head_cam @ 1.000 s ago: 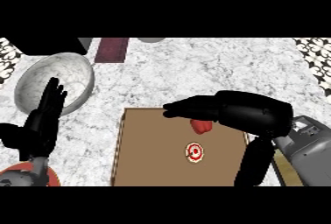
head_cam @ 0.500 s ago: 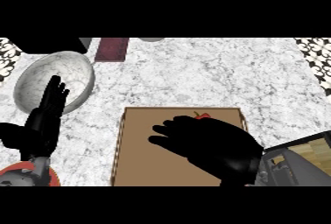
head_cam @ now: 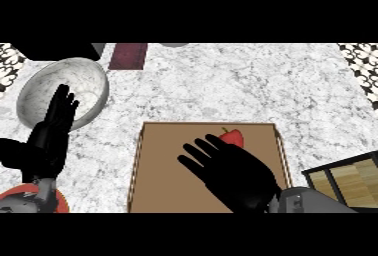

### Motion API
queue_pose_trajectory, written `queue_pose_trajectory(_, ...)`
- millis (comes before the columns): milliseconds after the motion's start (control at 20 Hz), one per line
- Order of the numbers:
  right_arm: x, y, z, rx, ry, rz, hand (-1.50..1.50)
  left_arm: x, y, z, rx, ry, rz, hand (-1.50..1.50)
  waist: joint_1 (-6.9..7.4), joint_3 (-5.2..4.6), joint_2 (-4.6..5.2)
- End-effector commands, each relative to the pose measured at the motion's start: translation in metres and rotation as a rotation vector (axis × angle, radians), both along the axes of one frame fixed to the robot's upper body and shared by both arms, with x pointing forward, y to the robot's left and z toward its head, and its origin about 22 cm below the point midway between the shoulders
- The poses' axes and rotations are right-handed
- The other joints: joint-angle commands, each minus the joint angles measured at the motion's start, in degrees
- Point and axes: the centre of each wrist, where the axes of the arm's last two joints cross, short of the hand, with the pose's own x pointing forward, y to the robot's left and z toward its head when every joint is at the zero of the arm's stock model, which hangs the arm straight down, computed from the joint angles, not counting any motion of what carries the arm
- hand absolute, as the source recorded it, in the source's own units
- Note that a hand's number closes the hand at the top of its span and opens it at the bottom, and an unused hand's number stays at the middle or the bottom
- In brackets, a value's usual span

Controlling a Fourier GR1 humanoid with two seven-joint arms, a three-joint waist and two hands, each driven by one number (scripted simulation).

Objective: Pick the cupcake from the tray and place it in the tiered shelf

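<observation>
Cupcake hidden; position relative to fingers [head_cam: 203,152] cannot be told. Right hand [head_cam: 236,175], fingers straight and spread, over brown rectangular tray [head_cam: 159,165]; small red stemmed object [head_cam: 232,137] just right of fingertips.

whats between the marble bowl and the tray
In the head view, only a bare strip of marble counter lies between the bowl and the tray.

One tray [head_cam: 162,172], one marble bowl [head_cam: 53,72], two red items [head_cam: 234,138], one shelf [head_cam: 351,183]
</observation>
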Motion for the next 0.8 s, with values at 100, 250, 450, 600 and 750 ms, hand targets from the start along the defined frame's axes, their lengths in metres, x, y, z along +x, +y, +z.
queue_pose_trajectory(100,0.018,-0.013,-0.025,-0.013,-0.002,-0.031,-1.5,-0.012,-0.002,-0.014,0.007,-0.009,0.013,0.0,0.11,0.0,0.09)
queue_pose_trajectory(250,0.005,-0.018,-0.022,-0.002,0.002,-0.026,-1.5,0.0,-0.02,-0.019,-0.009,-0.003,0.001,0.0,-0.25,-0.01,0.05)
queue_pose_trajectory(450,0.011,-0.001,-0.037,0.001,0.017,-0.019,-1.5,-0.005,0.007,-0.004,0.019,-0.011,0.023,0.0,-0.01,-0.01,0.04)
queue_pose_trajectory(600,0.02,-0.012,-0.064,-0.02,0.011,-0.02,-1.5,0.013,0.001,-0.005,-0.002,-0.001,0.003,0.0,-0.19,-0.01,0.11)
queue_pose_trajectory(750,0.022,-0.012,-0.059,-0.019,0.005,-0.029,-1.5,0.004,0.004,0.0,0.017,0.013,0.001,0.0,-0.16,0.0,0.06)
